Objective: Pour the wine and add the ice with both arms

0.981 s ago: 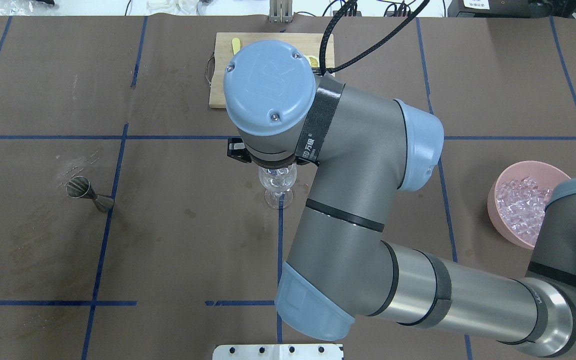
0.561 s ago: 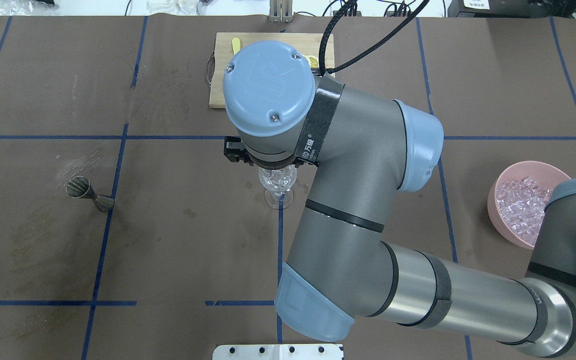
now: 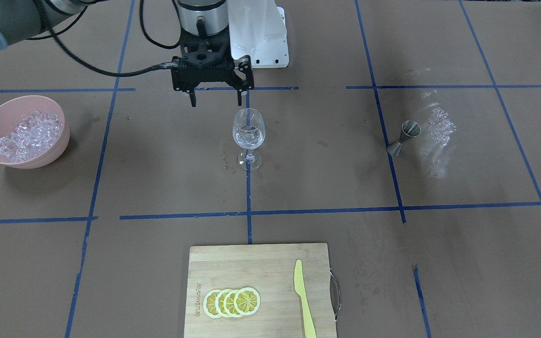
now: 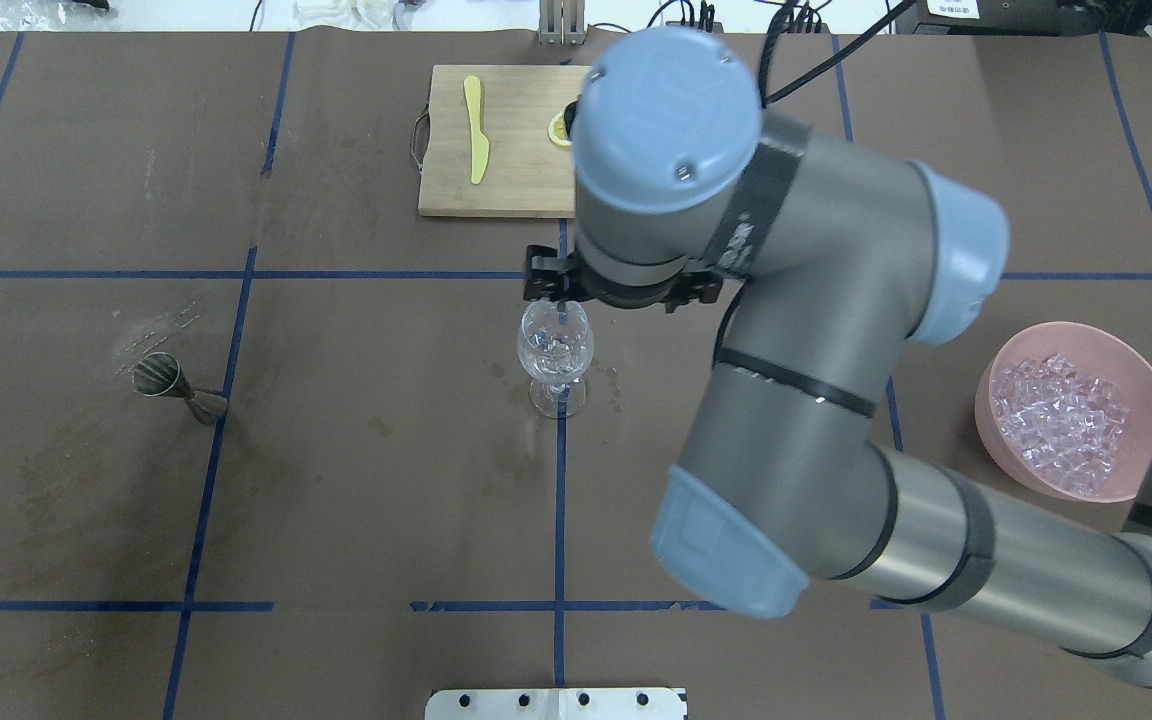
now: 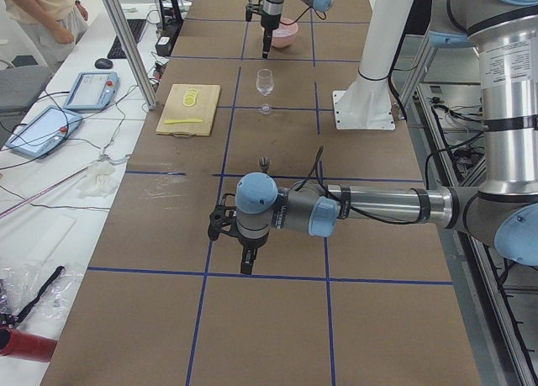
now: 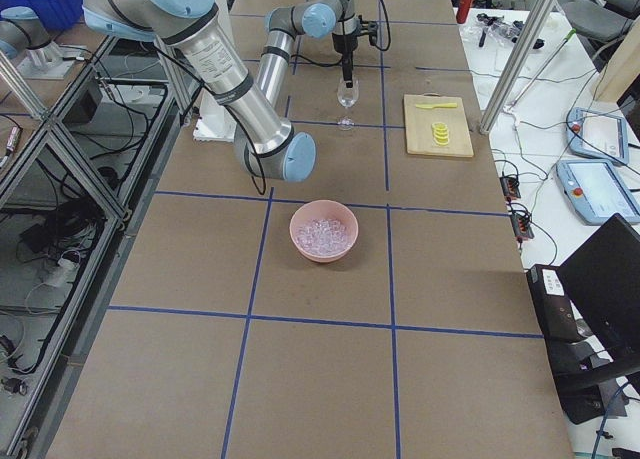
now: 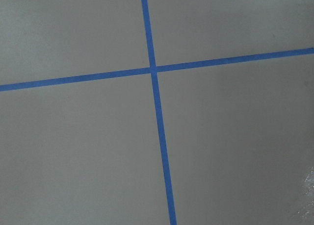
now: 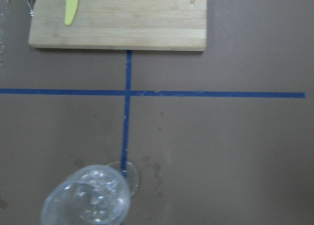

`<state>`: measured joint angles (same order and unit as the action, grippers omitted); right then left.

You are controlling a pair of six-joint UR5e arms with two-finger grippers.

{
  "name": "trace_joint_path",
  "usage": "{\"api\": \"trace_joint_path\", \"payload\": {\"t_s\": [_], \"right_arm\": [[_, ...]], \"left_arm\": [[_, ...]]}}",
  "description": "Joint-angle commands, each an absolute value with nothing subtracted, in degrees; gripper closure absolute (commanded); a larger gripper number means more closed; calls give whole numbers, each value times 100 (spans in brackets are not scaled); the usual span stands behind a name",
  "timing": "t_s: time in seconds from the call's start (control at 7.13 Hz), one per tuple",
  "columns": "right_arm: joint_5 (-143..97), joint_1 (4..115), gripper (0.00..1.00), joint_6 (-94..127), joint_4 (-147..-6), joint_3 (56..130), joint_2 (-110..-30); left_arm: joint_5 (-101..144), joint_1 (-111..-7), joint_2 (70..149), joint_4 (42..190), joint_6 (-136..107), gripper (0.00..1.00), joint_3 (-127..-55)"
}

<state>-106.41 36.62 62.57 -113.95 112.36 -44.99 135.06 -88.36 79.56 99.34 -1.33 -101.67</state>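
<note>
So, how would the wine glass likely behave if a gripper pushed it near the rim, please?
The wine glass looks top-heavy: ice sits in its bowl above a thin stem and small foot, so it probably tips rather than slides. Clear glass is likely fragile and slippery.

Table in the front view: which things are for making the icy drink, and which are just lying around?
For the job:
- clear stemmed wine glass
- pink bowl
- heap of clear ice cubes in it
- small metal double-cone measuring cup, probably
- black two-finger right gripper, open

Just lying about:
- wooden cutting board
- yellow lemon slices
- yellow plastic knife
</note>
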Motion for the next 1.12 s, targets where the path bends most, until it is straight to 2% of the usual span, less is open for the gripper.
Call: {"api": "trace_joint_path", "payload": {"t_s": [0.0, 0.14, 0.42, 0.56, 0.7, 0.98], "right_arm": [[-11448, 4767, 0, 4144, -11364, 11819, -5847], [-11731, 5277, 0, 3200, -11338, 11821, -6471], [-12030, 6331, 0, 1492, -10098, 11787, -8305], [-12554, 6963, 0, 1372, -9733, 11638, -9028], [-12594, 7396, 0, 1354, -9703, 11393, -9609], [-12621, 8153, 0, 1058, -9677, 10856, -9931]], "left_arm": [[13395, -8842, 7919, 9949, -123, 0, -10222], [13395, -8842, 7919, 9958, -123, 0, -10222], [13395, -8842, 7910, 9958, -123, 0, -10239], [13395, -8842, 7893, 9958, -123, 0, -10248], [13395, -8833, 7884, 9958, -123, 0, -10257], [13403, -8833, 7866, 9932, -114, 0, -10257]]}}
